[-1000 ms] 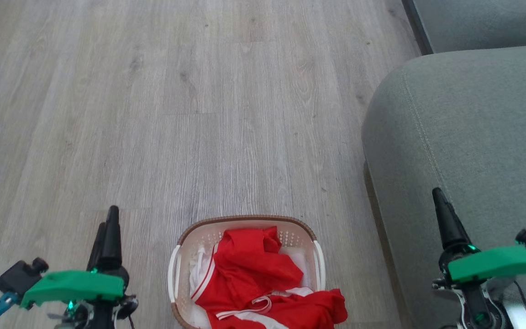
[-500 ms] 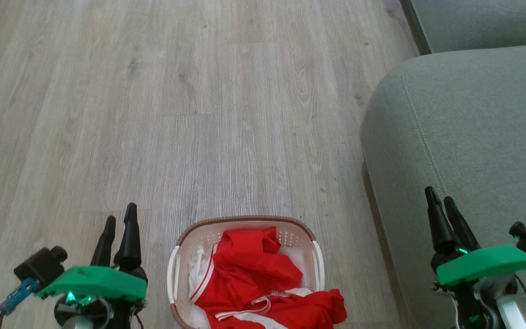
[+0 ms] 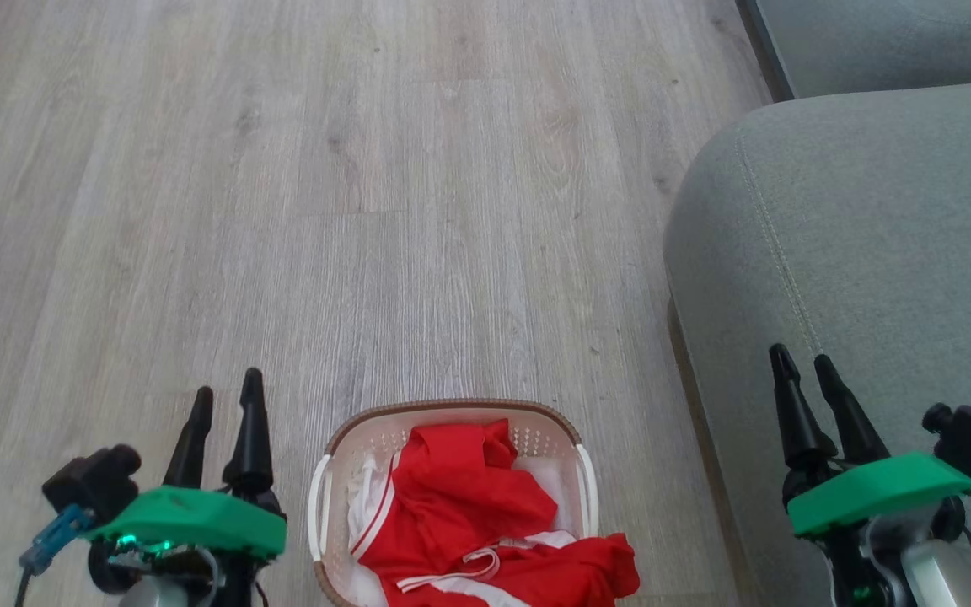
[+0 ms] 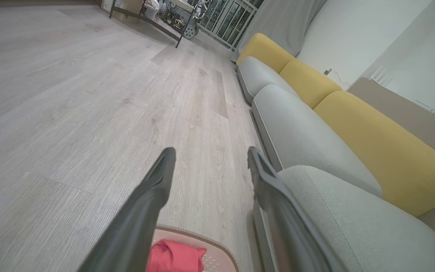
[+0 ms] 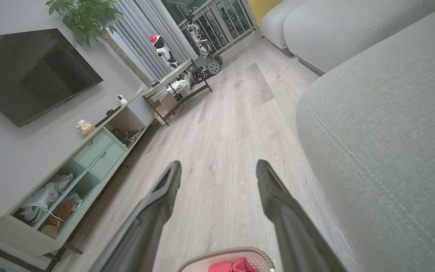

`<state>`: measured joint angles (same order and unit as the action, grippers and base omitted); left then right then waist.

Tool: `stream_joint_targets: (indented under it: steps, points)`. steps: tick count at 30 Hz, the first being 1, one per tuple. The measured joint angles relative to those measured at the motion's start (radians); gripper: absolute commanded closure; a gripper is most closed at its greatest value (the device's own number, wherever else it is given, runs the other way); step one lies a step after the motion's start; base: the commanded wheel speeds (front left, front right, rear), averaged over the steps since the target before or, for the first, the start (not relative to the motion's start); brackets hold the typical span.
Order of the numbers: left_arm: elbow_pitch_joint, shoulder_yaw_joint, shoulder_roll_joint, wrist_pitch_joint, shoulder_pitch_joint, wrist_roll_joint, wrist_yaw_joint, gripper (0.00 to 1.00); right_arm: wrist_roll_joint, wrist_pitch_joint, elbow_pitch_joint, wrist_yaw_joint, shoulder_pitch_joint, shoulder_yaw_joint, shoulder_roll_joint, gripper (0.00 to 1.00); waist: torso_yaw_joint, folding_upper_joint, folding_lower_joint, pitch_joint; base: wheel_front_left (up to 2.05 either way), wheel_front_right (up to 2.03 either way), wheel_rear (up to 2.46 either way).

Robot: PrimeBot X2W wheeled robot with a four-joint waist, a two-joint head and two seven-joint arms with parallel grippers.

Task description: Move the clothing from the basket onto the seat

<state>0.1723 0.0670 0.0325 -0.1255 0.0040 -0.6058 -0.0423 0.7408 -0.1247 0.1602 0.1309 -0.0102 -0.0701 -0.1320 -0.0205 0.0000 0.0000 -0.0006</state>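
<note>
Left gripper (image 3: 227,386) and right gripper (image 3: 801,356) hang low, each fully open and empty.
On the left, long dark tapered fingers (image 3: 250,421) point out over pale wood-grain plank floor (image 3: 367,211). Beside them sits the small cream-white perforated plastic basket (image 3: 452,405) with brown woven-look rim, bright red thin-fabric clothing (image 3: 460,497) crumpled inside, one fold spilling over its right wall. Further right, the other fingers (image 3: 792,409) hover by the edge of the rounded, stitched grey-green fabric seat (image 3: 873,236).
</note>
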Motion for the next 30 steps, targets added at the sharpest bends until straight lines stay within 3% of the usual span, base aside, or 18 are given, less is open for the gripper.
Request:
stream_joint_targets:
  steps: [30]
  points:
    - [-0.061, 0.053, 0.002, -0.089, 0.000, 0.360, 0.034, 0.00, -0.317, -0.087, -0.050, 0.000, -0.021, -0.040, -0.031, 0.00, -0.005, 0.0000, 0.0000, -0.001, 0.00, 0.00, 0.00]
